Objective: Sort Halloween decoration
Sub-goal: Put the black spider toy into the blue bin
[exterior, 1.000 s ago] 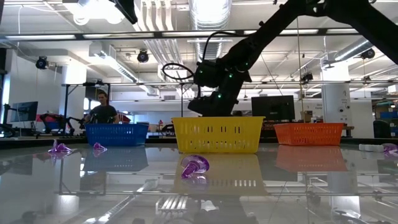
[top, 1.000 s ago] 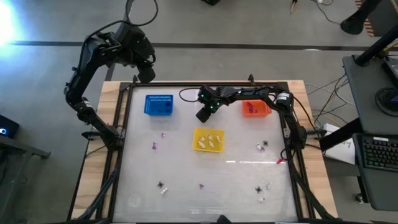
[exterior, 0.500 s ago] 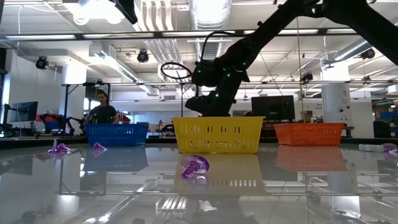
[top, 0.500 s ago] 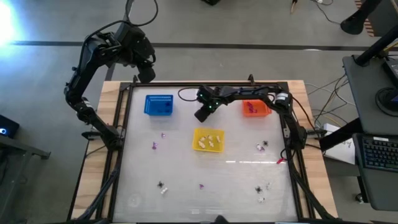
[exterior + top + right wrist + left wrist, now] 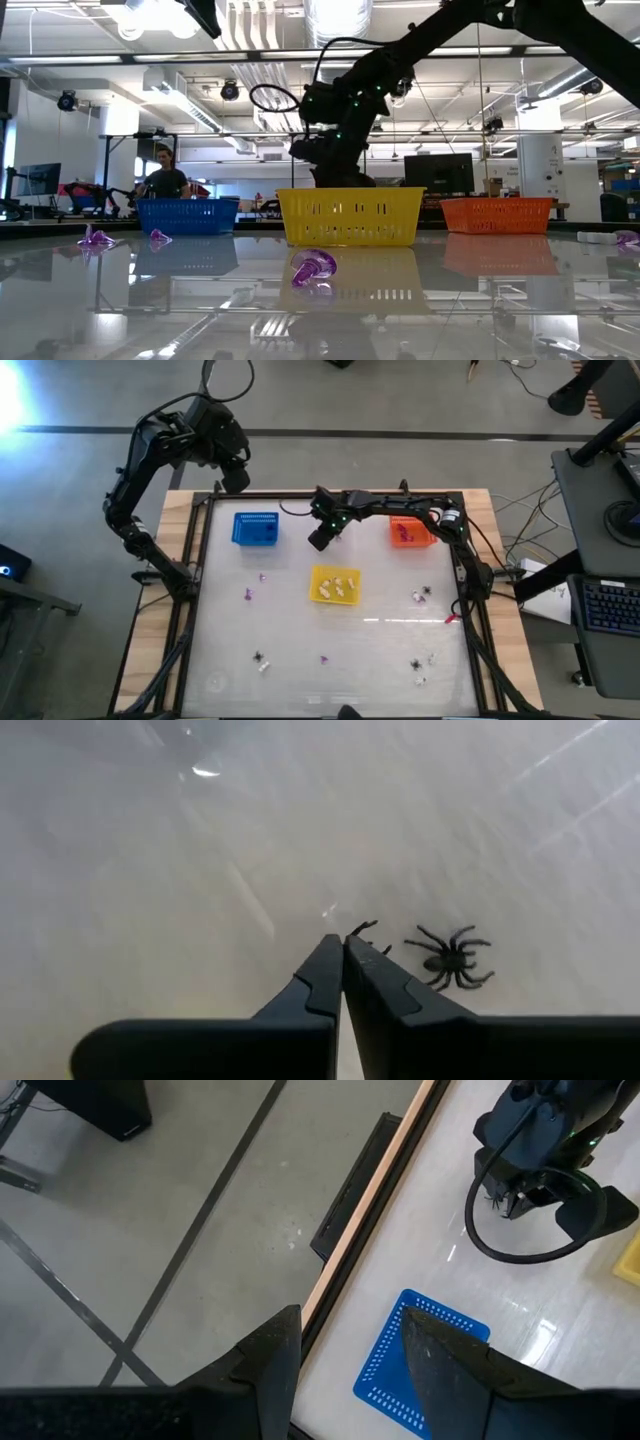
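Note:
My right gripper (image 5: 318,542) hangs over the table's far middle, between the blue basket (image 5: 255,528) and the yellow basket (image 5: 334,584). It is shut on a small black spider (image 5: 447,958), one of the Halloween decoration pieces. Other trinkets lie loose on the table: purple (image 5: 247,595), black (image 5: 424,594) and white (image 5: 421,680). White pieces lie in the yellow basket. My left gripper (image 5: 237,482) waits open, high above the table's far left corner. My right gripper pinches thin black legs of the spider (image 5: 364,929) at the very ends of its two fingers. The fingers come from above, slanting down. The spider's body is hidden behind the fingertips, clear of the table.
The orange basket (image 5: 411,532) stands at the far right with dark pieces inside. A purple trinket (image 5: 313,268) lies near the front, ahead of the yellow basket (image 5: 350,215). A person (image 5: 165,180) sits in the room beyond the table.
My right gripper has shut its fingers. It has then risen and gone a little toward the table's left and far edge, away from the yellow basket.

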Controlling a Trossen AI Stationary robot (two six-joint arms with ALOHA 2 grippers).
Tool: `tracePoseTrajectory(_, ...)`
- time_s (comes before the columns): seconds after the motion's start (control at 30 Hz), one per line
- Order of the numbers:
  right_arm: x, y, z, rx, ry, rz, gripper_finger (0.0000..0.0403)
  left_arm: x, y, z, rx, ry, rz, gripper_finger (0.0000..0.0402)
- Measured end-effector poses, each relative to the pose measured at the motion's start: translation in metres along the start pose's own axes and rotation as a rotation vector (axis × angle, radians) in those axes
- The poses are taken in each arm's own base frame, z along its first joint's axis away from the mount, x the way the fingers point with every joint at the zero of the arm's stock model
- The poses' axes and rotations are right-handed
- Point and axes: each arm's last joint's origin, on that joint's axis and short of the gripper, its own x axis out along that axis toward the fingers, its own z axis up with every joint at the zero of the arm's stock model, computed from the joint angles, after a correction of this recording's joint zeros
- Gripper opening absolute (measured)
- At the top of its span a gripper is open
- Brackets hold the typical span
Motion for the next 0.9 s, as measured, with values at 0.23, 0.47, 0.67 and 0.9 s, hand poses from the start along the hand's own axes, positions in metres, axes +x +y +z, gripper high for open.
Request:
tracePoseTrajectory(0.23,-0.005,0.007,0.005,-0.014,-0.022,0.022,0.0008,0.0,0.0,0.0,0.0,0.0,0.0,0.0157)
tracePoseTrajectory(0.47,-0.016,0.019,0.019,-0.024,-0.1,0.078,0.0008,-0.002,0.0,-0.001,0.0,-0.004,0.002,0.0157)
tracePoseTrajectory(0.67,-0.032,0.031,0.039,-0.018,-0.24,0.13,0.0008,-0.003,0.0,-0.001,-0.001,-0.006,0.003,0.0157)
tracePoseTrajectory(0.9,-0.037,0.041,0.055,-0.016,-0.346,0.196,0.0008,-0.003,0.0,-0.001,-0.002,-0.005,0.003,0.0157)
